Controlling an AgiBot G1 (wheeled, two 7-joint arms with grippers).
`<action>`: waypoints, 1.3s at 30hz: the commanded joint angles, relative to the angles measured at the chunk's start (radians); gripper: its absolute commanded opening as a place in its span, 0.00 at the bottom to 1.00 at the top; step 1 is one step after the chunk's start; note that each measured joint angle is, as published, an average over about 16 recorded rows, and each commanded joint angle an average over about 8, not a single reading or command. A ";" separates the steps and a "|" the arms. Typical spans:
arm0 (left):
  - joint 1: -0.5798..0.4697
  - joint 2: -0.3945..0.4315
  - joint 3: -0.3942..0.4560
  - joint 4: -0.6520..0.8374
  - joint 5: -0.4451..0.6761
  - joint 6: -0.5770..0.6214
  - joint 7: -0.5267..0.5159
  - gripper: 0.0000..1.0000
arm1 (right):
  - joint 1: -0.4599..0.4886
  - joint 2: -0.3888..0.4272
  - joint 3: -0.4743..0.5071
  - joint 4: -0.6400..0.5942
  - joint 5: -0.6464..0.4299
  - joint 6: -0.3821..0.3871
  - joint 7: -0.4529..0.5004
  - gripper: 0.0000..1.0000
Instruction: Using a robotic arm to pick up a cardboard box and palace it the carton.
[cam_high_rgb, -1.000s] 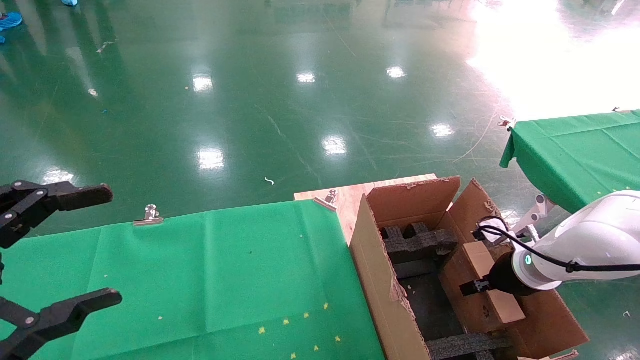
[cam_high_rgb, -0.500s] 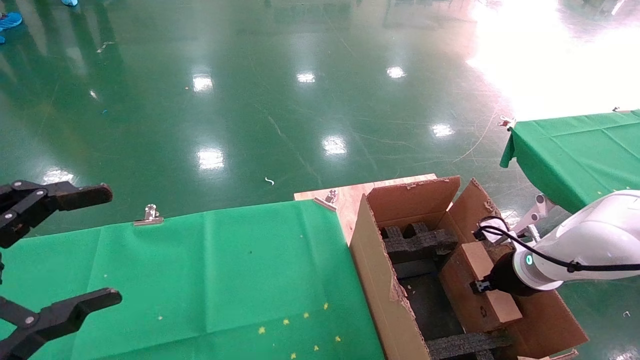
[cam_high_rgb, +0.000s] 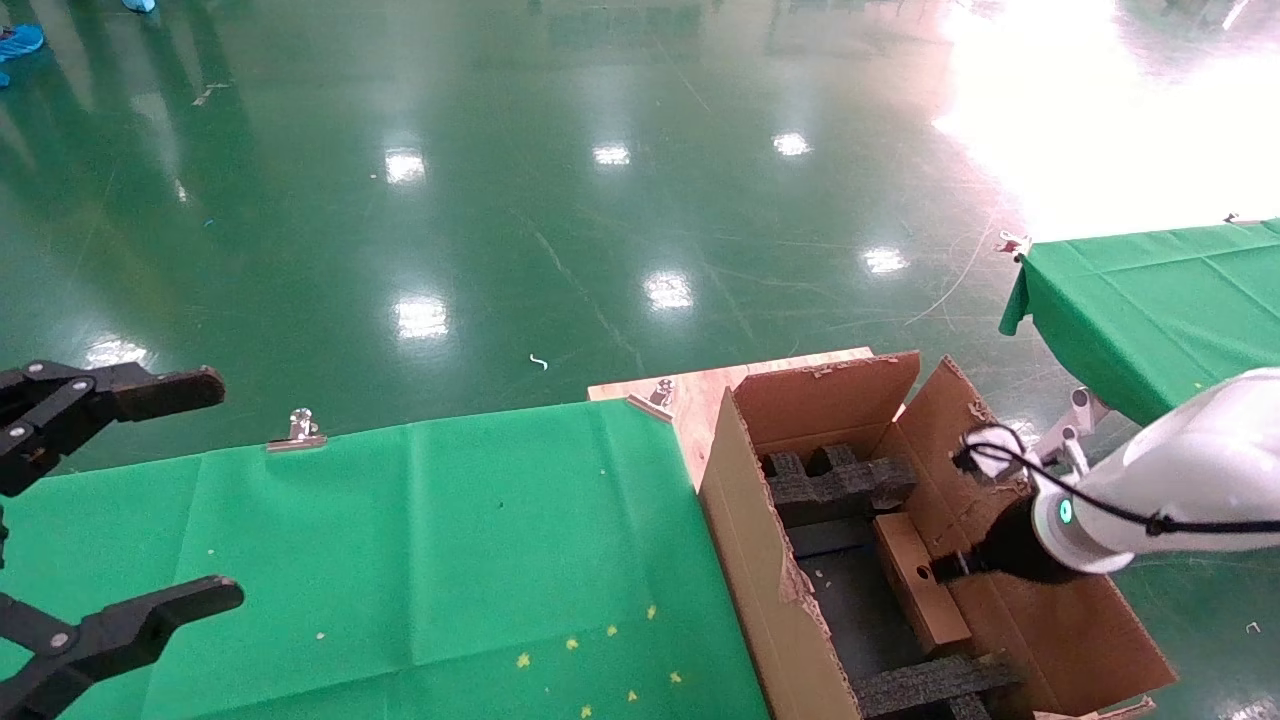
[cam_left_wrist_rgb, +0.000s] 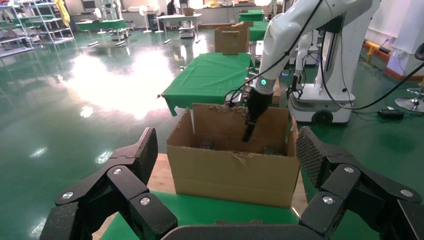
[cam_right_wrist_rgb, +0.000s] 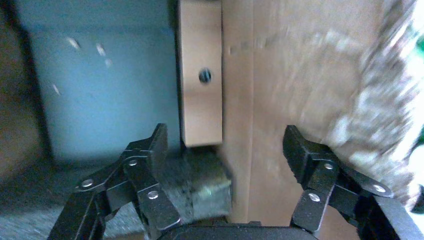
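Observation:
The small brown cardboard box (cam_high_rgb: 915, 590) stands on its edge inside the carton (cam_high_rgb: 760, 560), against the right inner wall. In the right wrist view the cardboard box (cam_right_wrist_rgb: 201, 75) shows its round hole and lies just beyond the fingertips. My right gripper (cam_right_wrist_rgb: 227, 145) is open with nothing in it; in the head view it (cam_high_rgb: 945, 570) hangs low inside the carton beside the box, on the white robotic arm (cam_high_rgb: 1180, 480). My left gripper (cam_high_rgb: 215, 490) stays parked open over the green table at the far left.
Black foam inserts (cam_high_rgb: 840, 485) lie at the carton's far end and another (cam_high_rgb: 925, 685) at its near end. The carton (cam_left_wrist_rgb: 235, 165) has ragged flaps and stands on a wooden board (cam_high_rgb: 700, 385). A green-clothed table (cam_high_rgb: 430, 560) adjoins it; another (cam_high_rgb: 1160, 300) stands at the right.
The right gripper has let go of the cardboard box. The box dropped inside the carton and now stands on edge; the gripper has risen a little.

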 joint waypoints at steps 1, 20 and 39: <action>0.000 0.000 0.000 0.000 0.000 0.000 0.000 1.00 | 0.011 0.003 0.004 0.005 -0.001 -0.001 0.001 1.00; 0.000 0.000 0.000 0.000 0.000 0.000 0.000 1.00 | 0.288 0.052 0.189 0.168 0.212 0.049 -0.251 1.00; 0.000 0.000 0.000 0.000 -0.001 0.000 0.000 1.00 | 0.305 0.075 0.322 0.174 0.494 -0.043 -0.514 1.00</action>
